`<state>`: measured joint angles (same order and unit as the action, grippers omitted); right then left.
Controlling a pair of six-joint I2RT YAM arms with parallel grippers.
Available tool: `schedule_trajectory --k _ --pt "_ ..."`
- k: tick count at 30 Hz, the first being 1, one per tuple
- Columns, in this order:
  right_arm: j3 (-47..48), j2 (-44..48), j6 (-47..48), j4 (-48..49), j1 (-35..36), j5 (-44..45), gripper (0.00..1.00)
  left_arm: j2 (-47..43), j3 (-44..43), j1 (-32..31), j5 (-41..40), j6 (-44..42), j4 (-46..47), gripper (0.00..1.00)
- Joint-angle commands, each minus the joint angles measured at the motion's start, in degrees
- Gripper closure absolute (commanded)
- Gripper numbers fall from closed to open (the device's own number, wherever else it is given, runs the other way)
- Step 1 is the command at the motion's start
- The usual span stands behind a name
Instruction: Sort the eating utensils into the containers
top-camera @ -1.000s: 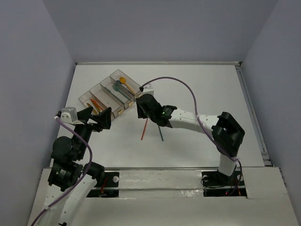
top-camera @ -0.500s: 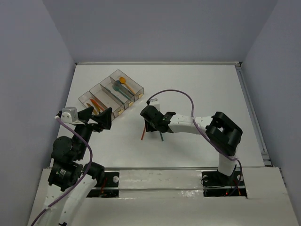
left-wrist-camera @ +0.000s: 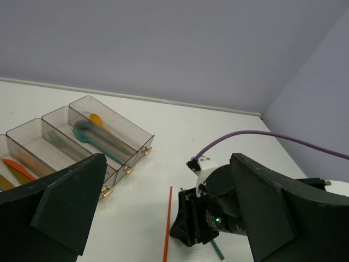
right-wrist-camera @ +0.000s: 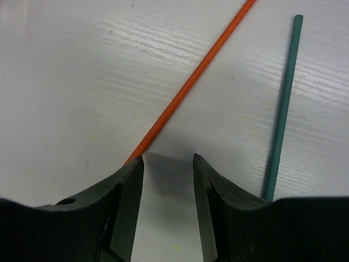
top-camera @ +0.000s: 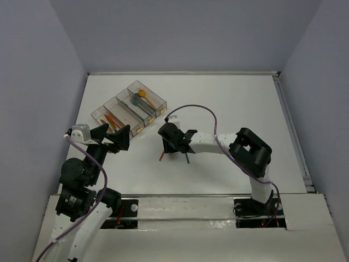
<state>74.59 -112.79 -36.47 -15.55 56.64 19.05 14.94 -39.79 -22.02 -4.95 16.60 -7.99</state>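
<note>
An orange stick [right-wrist-camera: 191, 82] and a dark teal stick [right-wrist-camera: 281, 109] lie loose on the white table, also in the top view, orange [top-camera: 162, 156] and teal [top-camera: 187, 159]. My right gripper [right-wrist-camera: 168, 158] is open and low over the table. The orange stick runs under its left fingertip, the teal stick lies outside its right finger, and nothing is between the jaws. The row of clear bins [top-camera: 151, 91] holds an orange spoon [top-camera: 143, 94], teal utensils [left-wrist-camera: 90, 139] and orange pieces [left-wrist-camera: 19, 165]. My left gripper [top-camera: 112, 136] is open and empty, held above the table beside the bins.
The right arm's purple cable [top-camera: 196, 107] arches over the table behind the gripper. A raised rail [top-camera: 292, 131] runs along the table's right edge. Grey walls close in the left, back and right.
My right gripper has moved from beside the bins toward the near side and down over the two sticks, then a little left. The left arm has not moved.
</note>
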Motion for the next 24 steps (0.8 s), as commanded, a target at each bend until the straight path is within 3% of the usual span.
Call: schedule_trajectory --k 1,9,19,24 --pt "2.84 -0.76 -0.36 1.67 0.66 0.55 0.52 0.97 -0.99 0.22 0.82 -0.43 2.98 0.01" --pt "2.14 0.82 0.61 5.70 0.66 -0.06 0.52 1.14 -0.99 0.22 0.91 -0.34 3.07 0.01" --pt "6.44 -5.06 0.43 -1.49 0.66 3.27 0.53 0.97 -0.99 0.22 0.82 -0.43 2.98 0.01" --pt "8.73 -6.91 1.22 -6.39 0.66 5.37 0.64 0.88 -0.99 0.22 0.64 -0.34 2.80 0.01"
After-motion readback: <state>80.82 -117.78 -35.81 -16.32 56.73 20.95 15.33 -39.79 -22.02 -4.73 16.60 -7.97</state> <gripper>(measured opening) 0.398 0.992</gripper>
